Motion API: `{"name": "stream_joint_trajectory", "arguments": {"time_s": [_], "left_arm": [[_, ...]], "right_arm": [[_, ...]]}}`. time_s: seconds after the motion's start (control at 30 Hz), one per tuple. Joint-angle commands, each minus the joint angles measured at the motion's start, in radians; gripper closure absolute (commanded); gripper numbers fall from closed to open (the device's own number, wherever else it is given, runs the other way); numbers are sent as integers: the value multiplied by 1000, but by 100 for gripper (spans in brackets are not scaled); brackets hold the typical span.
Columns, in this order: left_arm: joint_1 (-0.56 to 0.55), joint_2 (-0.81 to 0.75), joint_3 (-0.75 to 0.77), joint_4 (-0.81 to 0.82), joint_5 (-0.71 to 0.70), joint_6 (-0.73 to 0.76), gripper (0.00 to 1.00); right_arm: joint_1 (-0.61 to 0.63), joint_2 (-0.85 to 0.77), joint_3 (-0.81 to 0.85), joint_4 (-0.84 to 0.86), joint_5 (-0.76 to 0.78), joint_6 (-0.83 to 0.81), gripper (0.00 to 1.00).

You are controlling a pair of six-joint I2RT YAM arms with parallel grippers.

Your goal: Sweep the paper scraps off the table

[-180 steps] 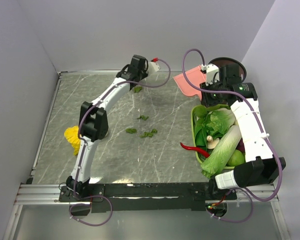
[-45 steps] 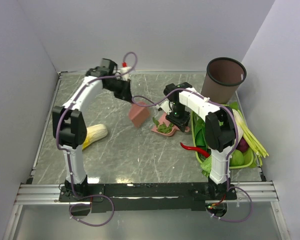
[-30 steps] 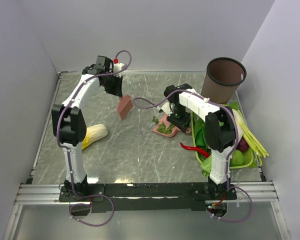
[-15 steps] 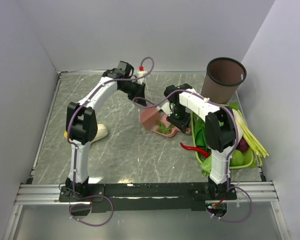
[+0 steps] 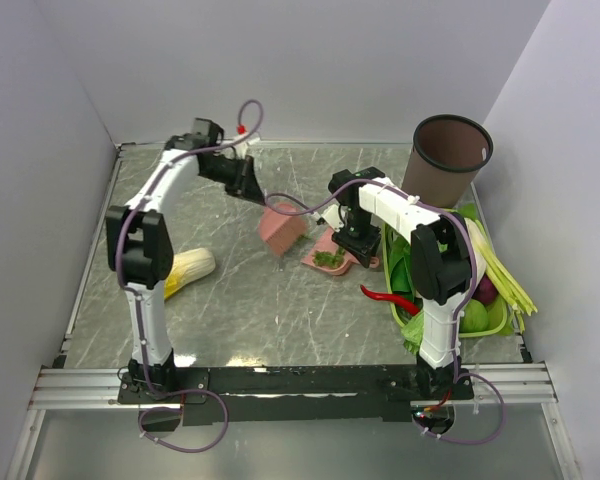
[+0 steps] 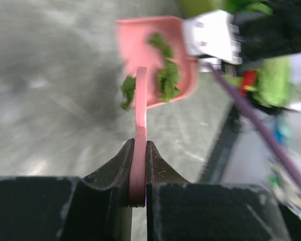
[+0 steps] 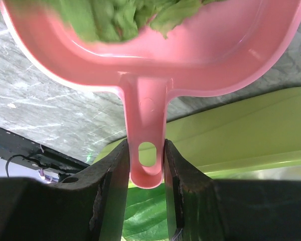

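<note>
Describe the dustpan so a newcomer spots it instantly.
Find the tall brown bin at the far right of the table. Just left of it, the right arm's jaws clamp the dustpan: a pink scoop holding green scraps, unlike the boxy pink sweeper beside it.

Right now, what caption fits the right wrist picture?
Right gripper clamps the pink dustpan by its handle, green paper scraps heaped inside, marble table beneath.

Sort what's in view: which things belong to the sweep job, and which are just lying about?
In the job:
paper scraps, lying in the dustpan
pink dustpan, handle clamped in the right gripper
pink sweeper, clamped in the left gripper
table

Lying about:
cabbage
green basket of vegetables
red chilli
brown bin, possibly the dump spot
</note>
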Motion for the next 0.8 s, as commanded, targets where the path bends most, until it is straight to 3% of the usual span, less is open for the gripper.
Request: {"name": "stream_joint_trajectory", "arguments": {"time_s": [0.0,0.1,0.53,0.7,0.77], "left_arm": [[19,-131,15,-13,-190,52,99],[33,-156,-6,-19,-299,72,99],[65,-190,0,-44,-377,84,98],[63,-168,3,-10,-630,48,99],[62,-147,21,-33,-666,54,99]], "right_arm": [[-9,-22,-2,-4,-15,9,100],[-9,-23,9,6,-27,7,100],[-9,0,9,37,-23,-11,100],[-7,-6,-22,71,15,-33,100],[-7,-6,-30,79,61,-47,100]]}}
